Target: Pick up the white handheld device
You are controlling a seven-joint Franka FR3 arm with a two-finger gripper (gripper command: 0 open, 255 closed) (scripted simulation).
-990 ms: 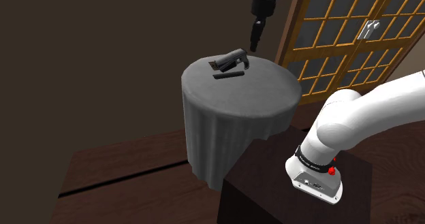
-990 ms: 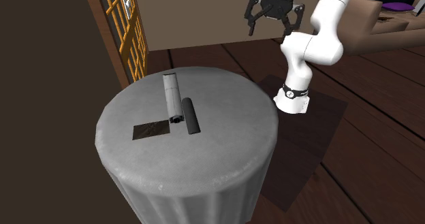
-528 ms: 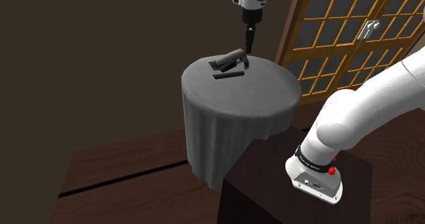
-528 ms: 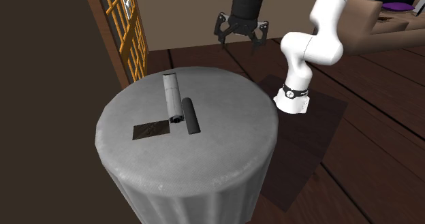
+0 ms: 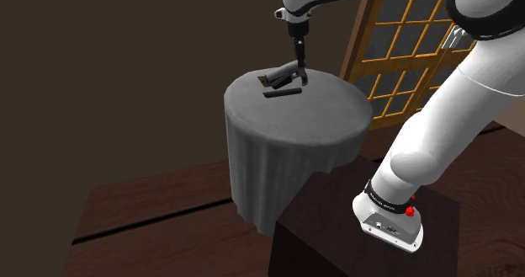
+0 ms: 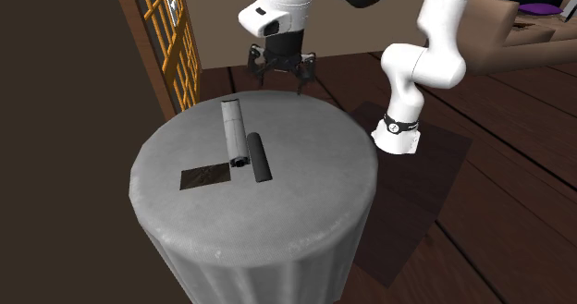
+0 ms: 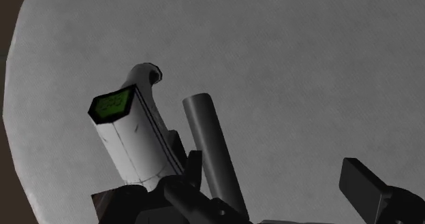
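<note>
The white handheld device [image 6: 236, 129] is a pale, long body lying on the round grey-draped table [image 6: 305, 210], toward the far side in the second exterior view. In the wrist view the device [image 7: 133, 141] shows a green end face. A dark cylinder [image 6: 260, 159] lies against it, and a dark flat square [image 6: 205, 176] is beside them. My gripper [image 6: 277, 76] hangs open just above the table's far edge, a short way from the device and touching nothing. In the shoulder view the gripper [image 5: 297, 55] is right above the device [image 5: 286, 71]. The open fingers [image 7: 371, 188] hold nothing.
A door with a wooden lattice [image 5: 421, 39] stands behind the table; in the second exterior view the lattice door [image 6: 171, 43] is at the upper left. The dark stand [image 5: 336, 242] is at the shoulder view's lower right. A sofa [image 6: 518, 25] stands far back on the wooden floor.
The gripper has come down and swung across toward the device, from beyond the table's edge to just over it. It stays open. The things on the table have not moved.
</note>
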